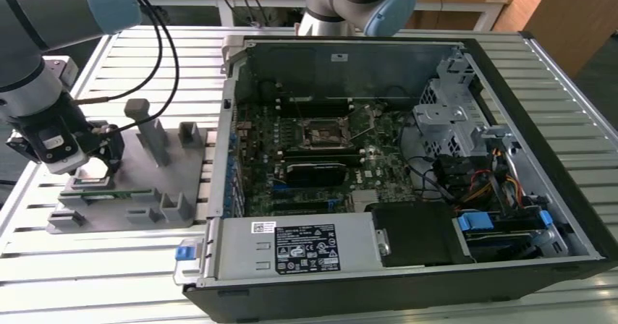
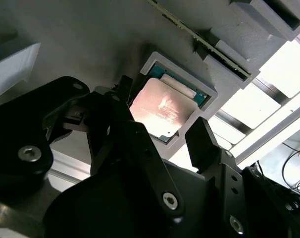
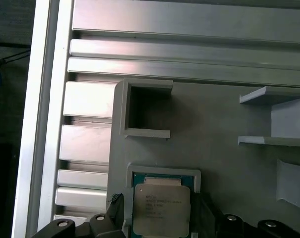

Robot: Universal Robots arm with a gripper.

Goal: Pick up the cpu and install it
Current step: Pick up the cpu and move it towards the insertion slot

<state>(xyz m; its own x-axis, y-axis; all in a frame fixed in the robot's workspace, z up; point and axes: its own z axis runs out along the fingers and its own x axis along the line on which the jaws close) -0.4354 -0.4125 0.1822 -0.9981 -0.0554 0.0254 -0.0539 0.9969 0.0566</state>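
The cpu (image 3: 161, 208), a flat square chip with a silvery top, lies in a square pocket of the grey holder plate (image 3: 224, 114). In the second wrist view the cpu (image 2: 162, 106) glints pinkish in the same pocket. My gripper (image 3: 160, 215) is open and straddles the chip, one black finger (image 2: 115, 106) on each side and a small gap to the chip's edges. In the exterior view the gripper (image 1: 97, 163) hangs low over the cpu (image 1: 92, 172) at that view's left. The black-framed socket (image 1: 323, 130) sits on the motherboard inside the open computer case (image 1: 502, 107).
The holder plate (image 1: 145, 194) carries upright grey blocks (image 1: 155, 139) and a narrow green memory stick (image 1: 106, 192) close to my gripper. An empty square recess (image 3: 145, 111) lies beyond the chip's pocket. The slatted metal table (image 1: 97, 266) runs under everything. Cables and drive cages crowd the case's right part.
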